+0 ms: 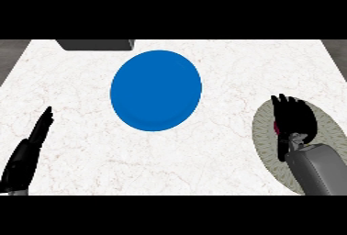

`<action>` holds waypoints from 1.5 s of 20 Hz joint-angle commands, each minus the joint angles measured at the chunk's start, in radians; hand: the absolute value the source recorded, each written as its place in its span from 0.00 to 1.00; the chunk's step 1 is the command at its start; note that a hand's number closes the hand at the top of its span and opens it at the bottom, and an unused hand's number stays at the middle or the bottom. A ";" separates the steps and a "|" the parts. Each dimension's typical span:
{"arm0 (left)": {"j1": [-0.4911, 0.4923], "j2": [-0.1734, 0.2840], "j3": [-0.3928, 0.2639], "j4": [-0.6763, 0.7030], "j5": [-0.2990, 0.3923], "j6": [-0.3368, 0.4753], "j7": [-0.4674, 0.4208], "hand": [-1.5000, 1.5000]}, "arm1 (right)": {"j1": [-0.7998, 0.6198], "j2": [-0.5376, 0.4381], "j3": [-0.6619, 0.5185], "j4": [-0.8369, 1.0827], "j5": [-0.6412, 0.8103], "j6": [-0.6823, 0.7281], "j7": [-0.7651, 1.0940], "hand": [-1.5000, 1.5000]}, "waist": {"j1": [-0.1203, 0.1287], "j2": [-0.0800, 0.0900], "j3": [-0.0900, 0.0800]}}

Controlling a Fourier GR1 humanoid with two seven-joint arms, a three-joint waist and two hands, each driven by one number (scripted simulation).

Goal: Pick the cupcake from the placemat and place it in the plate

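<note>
Cupcake (277, 127): on placemat (265, 133), right of plate (156, 90), mostly hidden; pink sliver shows. Right hand (293, 117): fingers curled round cupcake. Left hand (27, 153): fingers straight, resting well left of plate. Step: lift straight up, keep level, carry to plate centre.

A white marbled desk (203, 170) is seen under even light; a dark grey object (95, 44), possibly an appliance, is cut off at its far edge.

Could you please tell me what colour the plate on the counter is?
The plate is solid blue, shown in the head view.
</note>
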 commanded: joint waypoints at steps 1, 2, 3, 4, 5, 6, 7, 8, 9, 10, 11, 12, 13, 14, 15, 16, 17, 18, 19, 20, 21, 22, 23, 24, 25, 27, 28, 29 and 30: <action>0.021 0.012 0.046 -0.006 0.018 -0.054 -0.032 0.50 | -0.017 0.000 -0.024 0.116 0.039 -0.061 -0.059 0.00 | 0.003 0.000 0.000; 0.025 -0.054 0.002 0.056 -0.062 0.031 -0.096 0.50 | 0.008 -0.025 -0.039 0.041 0.027 -0.022 -0.060 0.00 | 0.000 0.000 0.000; -0.053 -0.020 0.024 0.024 -0.022 -0.027 0.024 0.50 | 0.044 0.016 -0.012 0.074 0.052 -0.088 -0.058 0.00 | -0.001 0.000 0.000; -0.039 -0.060 -0.013 -0.034 -0.071 0.019 0.062 0.50 | 0.027 0.007 -0.026 0.041 0.054 -0.041 -0.050 0.00 | -0.001 0.000 0.000; -0.038 -0.023 0.037 0.033 -0.034 -0.035 -0.017 0.50 | -0.034 0.016 -0.040 0.178 0.067 -0.102 -0.098 0.00 | 0.002 0.001 0.000; 0.050 -0.006 0.063 -0.007 0.010 -0.065 -0.064 0.50 | 0.041 -0.021 -0.055 0.126 0.053 -0.121 -0.114 0.00 | 0.003 0.000 0.000; 0.015 -0.052 0.031 0.030 -0.040 -0.028 -0.056 0.50 | -0.051 -0.015 -0.077 0.191 0.061 -0.088 -0.127 0.00 | 0.003 0.001 0.000; -0.002 -0.055 0.034 -0.023 -0.051 -0.021 0.008 0.50 | -0.027 0.050 -0.044 0.179 0.092 -0.123 -0.081 0.00 | 0.002 0.000 0.000; 0.067 -0.031 0.052 -0.061 -0.022 -0.061 -0.011 0.50 | -0.031 -0.026 -0.083 0.202 0.066 -0.111 -0.162 0.00 | 0.004 0.000 0.000; 0.050 -0.032 0.053 -0.058 -0.033 -0.065 -0.014 0.50 | 0.028 0.035 -0.040 0.160 0.084 -0.125 -0.122 0.00 | 0.002 0.000 0.000; -0.003 -0.049 0.049 0.009 -0.064 -0.038 -0.018 0.50 | 0.013 -0.005 -0.089 0.116 0.047 -0.089 -0.164 1.00 | -0.002 0.000 0.000; 0.050 -0.055 0.041 -0.067 -0.053 -0.039 -0.002 0.50 | 0.033 -0.009 -0.075 0.146 0.047 -0.162 -0.217 1.00 | 0.001 0.000 0.000; -0.033 -0.062 0.051 0.041 -0.067 -0.031 -0.016 0.50 | -0.057 -0.005 -0.079 0.254 0.070 -0.167 -0.238 1.00 | 0.002 0.001 0.000; 0.035 -0.062 0.062 -0.028 -0.050 -0.049 -0.023 0.50 | 0.021 0.001 -0.084 0.154 0.059 -0.164 -0.228 1.00 | 0.000 0.000 0.000; 0.007 -0.051 0.065 -0.033 -0.054 -0.066 0.005 0.50 | -0.063 0.014 -0.098 0.272 0.077 -0.186 -0.244 1.00 | 0.003 0.001 0.000; 0.007 -0.077 0.040 -0.023 -0.095 -0.039 0.003 0.50 | -0.021 0.020 -0.083 0.225 0.082 -0.190 -0.247 1.00 | 0.001 0.000 0.000; 0.022 -0.046 0.084 0.015 -0.050 -0.090 -0.038 0.50 | 0.010 0.017 -0.079 0.193 0.092 -0.199 -0.246 1.00 | 0.000 0.000 0.000; 0.009 -0.049 0.099 0.008 -0.056 -0.074 -0.047 0.50 | -0.029 -0.001 -0.087 0.262 0.109 -0.216 -0.280 1.00 | 0.002 0.000 0.000; 0.002 -0.056 0.093 0.052 -0.062 -0.088 -0.070 0.50 | 0.001 0.009 -0.082 0.232 0.115 -0.224 -0.278 1.00 | 0.000 0.000 0.000; -0.008 -0.065 0.080 -0.045 -0.066 -0.076 0.039 0.50 | -0.033 -0.023 -0.107 0.296 0.110 -0.239 -0.324 1.00 | 0.002 0.000 0.000; 0.019 -0.072 0.093 0.004 -0.066 -0.082 -0.058 0.50 | 0.020 -0.002 -0.076 0.197 0.137 -0.199 -0.269 1.00 | 0.000 0.000 0.000; 0.001 -0.106 0.050 0.023 -0.108 -0.030 -0.052 0.50 | -0.119 -0.007 -0.142 0.304 0.052 -0.188 -0.351 1.00 | 0.005 0.002 0.000; -0.029 -0.115 0.030 -0.030 -0.107 -0.026 0.018 0.50 | -0.179 -0.007 -0.170 0.376 0.011 -0.212 -0.413 1.00 | 0.017 0.005 0.001; -0.009 -0.082 0.054 -0.042 -0.076 -0.067 0.016 0.50 | -0.199 -0.020 -0.198 0.410 -0.029 -0.237 -0.484 1.00 | 0.029 0.008 0.002; -0.041 -0.079 0.051 0.005 -0.087 -0.063 -0.012 0.50 | -0.237 0.000 -0.234 0.467 -0.067 -0.265 -0.516 1.00 | 0.043 0.019 0.003; -0.042 -0.089 0.036 0.016 -0.091 -0.065 -0.038 0.50 | -0.307 -0.011 -0.296 0.496 -0.157 -0.225 -0.613 1.00 | 0.056 0.025 0.004; -0.052 -0.061 0.058 0.011 -0.073 -0.088 -0.032 0.50 | -0.333 -0.036 -0.309 0.565 -0.153 -0.254 -0.656 1.00 | 0.059 0.024 0.004; -0.042 -0.085 0.038 -0.008 -0.092 -0.066 -0.027 0.50 | -0.375 -0.062 -0.337 0.620 -0.151 -0.290 -0.676 1.00 | 0.066 0.025 0.004; -0.017 -0.093 0.031 -0.004 -0.102 -0.059 -0.041 0.50 | -0.378 -0.066 -0.330 0.669 -0.126 -0.370 -0.718 1.00 | 0.058 0.021 0.004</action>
